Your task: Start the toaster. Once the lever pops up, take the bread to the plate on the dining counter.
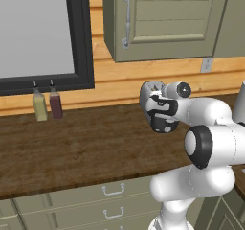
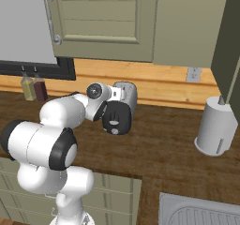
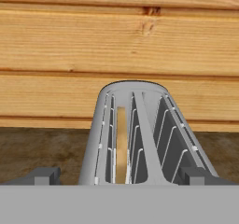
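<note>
Hovering over the toaster with the hand spread wide, gripping nothing.
Bread stands in the toaster's left slot, on the counter against the wooden wall.

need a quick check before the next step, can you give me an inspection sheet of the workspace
surface: dark wood counter over drawers.
job's things: toaster by the back wall; bread upright in its left slot.
clutter: two bottles at the wall; paper towel roll; sink corner.
grippers: tool open, straddling the toaster top, holding nothing.
cables: nothing seen.
surroundings: plank wall, window frame, upper cabinet, wall outlet.
</note>
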Robot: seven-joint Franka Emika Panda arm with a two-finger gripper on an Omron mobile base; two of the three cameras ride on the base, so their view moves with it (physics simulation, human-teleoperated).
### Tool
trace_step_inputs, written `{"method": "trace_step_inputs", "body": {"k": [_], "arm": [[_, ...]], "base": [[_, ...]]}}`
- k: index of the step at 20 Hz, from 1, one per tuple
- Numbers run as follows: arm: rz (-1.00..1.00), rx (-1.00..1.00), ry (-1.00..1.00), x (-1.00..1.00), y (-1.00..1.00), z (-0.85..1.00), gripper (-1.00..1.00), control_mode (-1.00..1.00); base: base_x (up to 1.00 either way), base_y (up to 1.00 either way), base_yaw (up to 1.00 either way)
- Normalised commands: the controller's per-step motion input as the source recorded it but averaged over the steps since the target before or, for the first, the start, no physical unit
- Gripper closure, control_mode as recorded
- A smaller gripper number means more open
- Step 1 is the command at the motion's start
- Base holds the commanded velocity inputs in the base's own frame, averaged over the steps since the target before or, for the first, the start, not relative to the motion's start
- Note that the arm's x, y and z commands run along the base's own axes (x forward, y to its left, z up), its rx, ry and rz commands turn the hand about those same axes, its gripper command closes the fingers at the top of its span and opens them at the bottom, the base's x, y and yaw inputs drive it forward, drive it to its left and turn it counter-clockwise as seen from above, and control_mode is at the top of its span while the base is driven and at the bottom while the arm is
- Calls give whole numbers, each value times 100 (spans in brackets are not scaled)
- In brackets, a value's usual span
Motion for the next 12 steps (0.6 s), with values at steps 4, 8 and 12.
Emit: {"method": "trace_step_inputs", "body": {"k": [4,8,12], "arm": [[0,0,0,0,0,0,-100,-100],[0,0,0,0,0,0,-100,-100],[0,0,0,0,0,0,-100,-100]], "base": [[0,0,0],[0,0,0],[0,0,0]]}}
